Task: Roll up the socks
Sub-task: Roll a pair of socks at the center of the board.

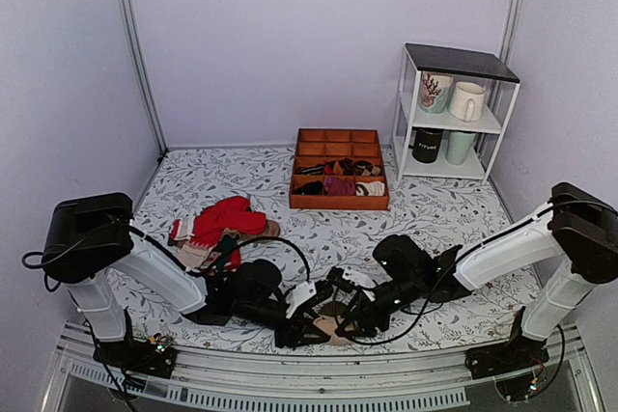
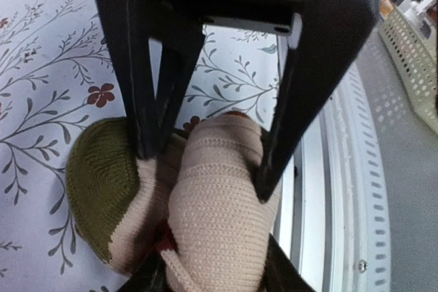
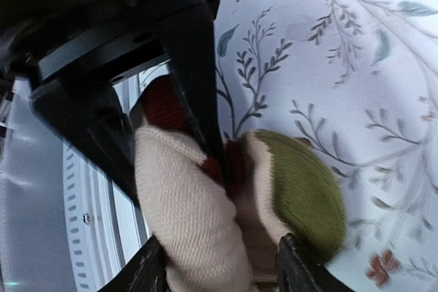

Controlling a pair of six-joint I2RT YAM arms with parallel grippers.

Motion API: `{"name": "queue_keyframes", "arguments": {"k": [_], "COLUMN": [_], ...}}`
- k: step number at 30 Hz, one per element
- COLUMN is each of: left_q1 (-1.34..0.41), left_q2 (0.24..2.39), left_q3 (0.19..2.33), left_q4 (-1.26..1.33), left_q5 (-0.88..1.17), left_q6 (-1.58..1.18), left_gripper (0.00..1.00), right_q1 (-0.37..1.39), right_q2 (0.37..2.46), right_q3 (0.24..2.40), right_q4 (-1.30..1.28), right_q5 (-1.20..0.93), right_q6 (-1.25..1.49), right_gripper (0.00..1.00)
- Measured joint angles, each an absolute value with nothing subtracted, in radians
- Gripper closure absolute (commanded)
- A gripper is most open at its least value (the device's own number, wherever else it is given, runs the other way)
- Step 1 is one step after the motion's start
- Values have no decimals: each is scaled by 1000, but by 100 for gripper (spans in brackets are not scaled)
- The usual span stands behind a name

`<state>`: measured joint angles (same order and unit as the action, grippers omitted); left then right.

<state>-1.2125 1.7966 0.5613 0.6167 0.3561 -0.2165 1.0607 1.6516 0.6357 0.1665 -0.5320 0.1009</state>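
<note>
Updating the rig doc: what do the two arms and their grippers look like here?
The left arm and right arm have white links and black boxy joint housings, with loose black cables looping along them. The left gripper and right gripper are matte black with tapered fingers; the left's show triangular cutouts. No markings legible.

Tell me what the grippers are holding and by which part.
Only the left gripper holds the socks: it pinches the beige rolled part, with the right gripper open around it, leaving the olive-green toe free.
</note>
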Motion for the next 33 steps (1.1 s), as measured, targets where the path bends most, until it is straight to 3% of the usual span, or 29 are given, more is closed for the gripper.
{"name": "queue_keyframes", "arguments": {"k": [4,9,25,28,33], "left_q1": [-1179,-1152,-1140,-1139,-1139], "left_q2": [1818,1845,1868,1876,1878], "left_q3": [561,563,588,597,604], "left_q4": [645,676,662,658,649], "left_q5": [439,522,587,595,599], "left_q6": [-314,-390,-434,-434,-434], "left_gripper": [69,69,70,70,70], "right_q1": [1062,1076,1196,1205,1209], "right_q2": [1473,1275,1475,1489,1534], "right_q3": [527,411,440,449,469], "right_q4": [212,294,377,395,417], "right_q5": [-428,-368,-347,-348,-353], "right_q6": [33,-76,-122,-99,-68], "right_gripper": [33,32,33,38,57]}}
